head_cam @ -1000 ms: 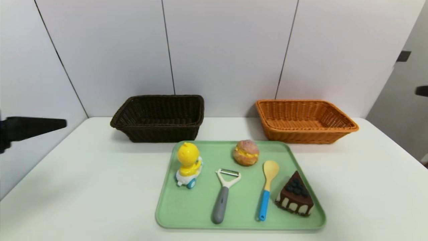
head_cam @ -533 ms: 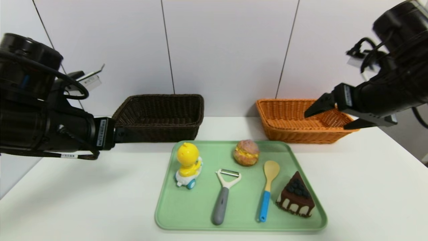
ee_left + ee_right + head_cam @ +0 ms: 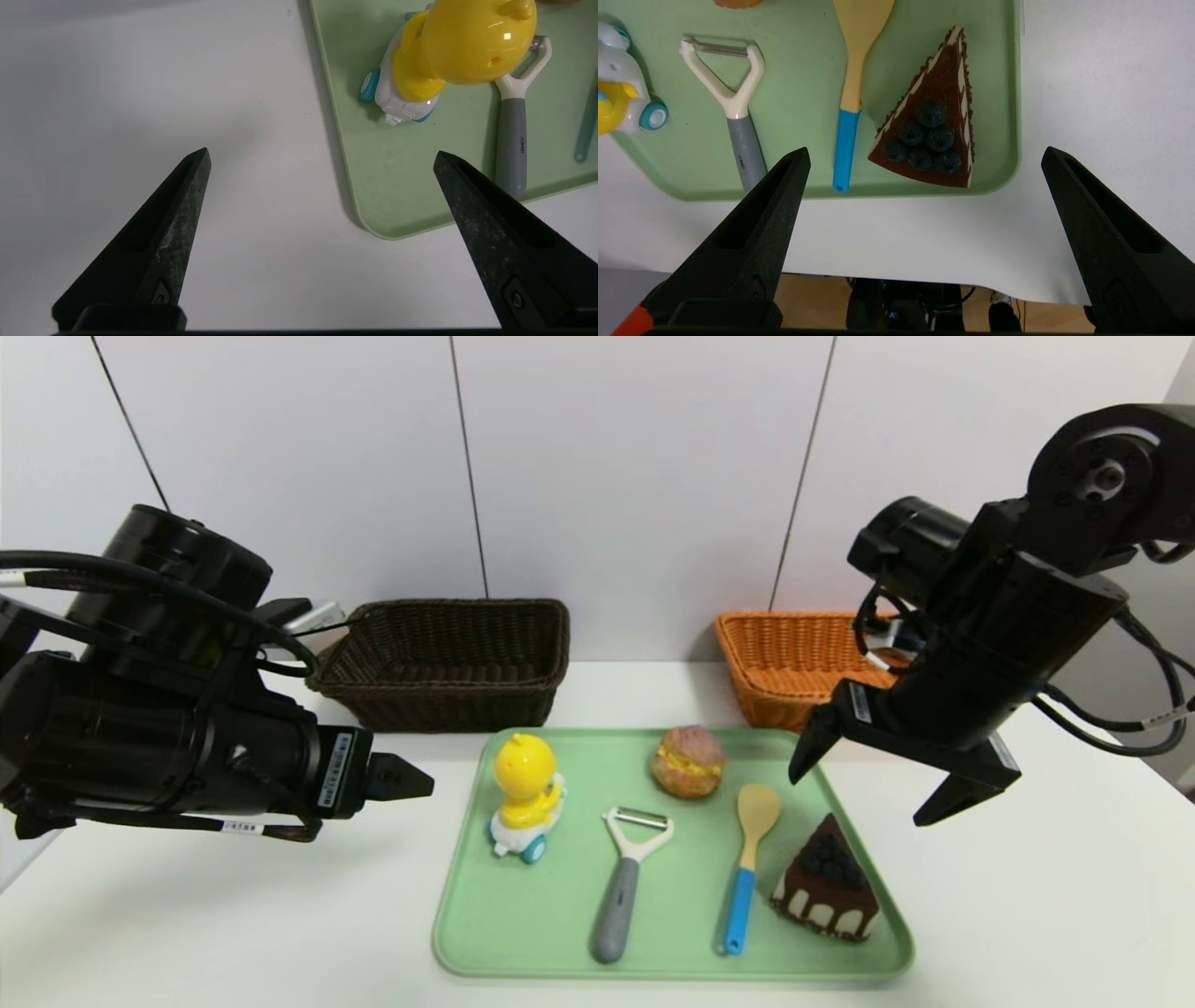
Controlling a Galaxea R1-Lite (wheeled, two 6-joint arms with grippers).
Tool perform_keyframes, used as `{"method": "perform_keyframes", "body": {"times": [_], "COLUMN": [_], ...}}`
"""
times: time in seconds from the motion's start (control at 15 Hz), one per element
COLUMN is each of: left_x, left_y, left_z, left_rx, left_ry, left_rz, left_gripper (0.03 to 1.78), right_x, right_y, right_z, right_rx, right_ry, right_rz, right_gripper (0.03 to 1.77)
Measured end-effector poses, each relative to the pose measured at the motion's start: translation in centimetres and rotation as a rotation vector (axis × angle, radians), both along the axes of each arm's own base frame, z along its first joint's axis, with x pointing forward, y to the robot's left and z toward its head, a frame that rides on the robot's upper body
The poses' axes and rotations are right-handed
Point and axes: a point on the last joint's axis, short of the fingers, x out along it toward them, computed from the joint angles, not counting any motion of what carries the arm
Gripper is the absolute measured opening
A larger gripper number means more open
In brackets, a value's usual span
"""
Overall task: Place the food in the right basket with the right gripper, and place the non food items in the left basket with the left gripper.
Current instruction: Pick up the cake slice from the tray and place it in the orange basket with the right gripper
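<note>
On the green tray lie the food, a chocolate cake slice and a cream puff, and the non food items: a yellow duck toy, a grey-handled peeler and a blue-handled spoon. The left basket, dark brown, and the right basket, orange, stand behind. My left gripper hangs open left of the duck. My right gripper hovers open above the tray's right edge, over the cake.
The white table ends in a front edge close to the tray. White wall panels rise right behind both baskets. My right arm covers part of the orange basket.
Both arms have swung in from the sides and come down towards the tray: the left towards the duck, the right from over the orange basket to above the cake. Both grippers stayed open.
</note>
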Motion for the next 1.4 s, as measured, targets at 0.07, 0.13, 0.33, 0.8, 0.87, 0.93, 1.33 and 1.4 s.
{"method": "perform_keyframes", "body": {"times": [0.07,0.13,0.33,0.8,0.87,0.93,1.33,1.4], "left_x": [0.0,-0.1,-0.3,-0.6,-0.6,-0.6,-0.6,-0.6], "left_y": [-0.1,-0.1,-0.2,0.0,0.0,-0.1,-0.1,-0.1], "left_z": [-0.2,-0.4,-1.0,-1.1,-1.1,-1.0,-1.0,-1.0], "left_rx": [0.002,0.006,0.01,-0.007,-0.01,-0.012,-0.013,-0.013], "left_ry": [0.006,0.014,0.022,0.019,0.013,0.009,0.009,0.009], "left_rz": [-0.001,-0.005,-0.01,0.003,0.003,0.003,0.004,0.004], "left_gripper": [1.69,1.69,1.69,1.69,1.69,1.69,1.69,1.69], "right_x": [0.1,0.1,0.1,1.1,1.3,1.4,2.0,2.1], "right_y": [0.2,0.3,1.2,2.2,2.3,2.3,2.9,2.9], "right_z": [-0.4,-0.8,-1.8,-4.0,-4.3,-4.6,-6.0,-6.1], "right_rx": [0.004,0.003,-0.014,-0.047,-0.051,-0.055,-0.073,-0.074], "right_ry": [0.027,0.058,0.133,0.202,0.211,0.219,0.26,0.264], "right_rz": [0.004,0.007,0.0,-0.01,-0.013,-0.014,-0.03,-0.032], "right_gripper": [1.71,1.71,1.71,1.71,1.71,1.71,1.71,1.71]}}
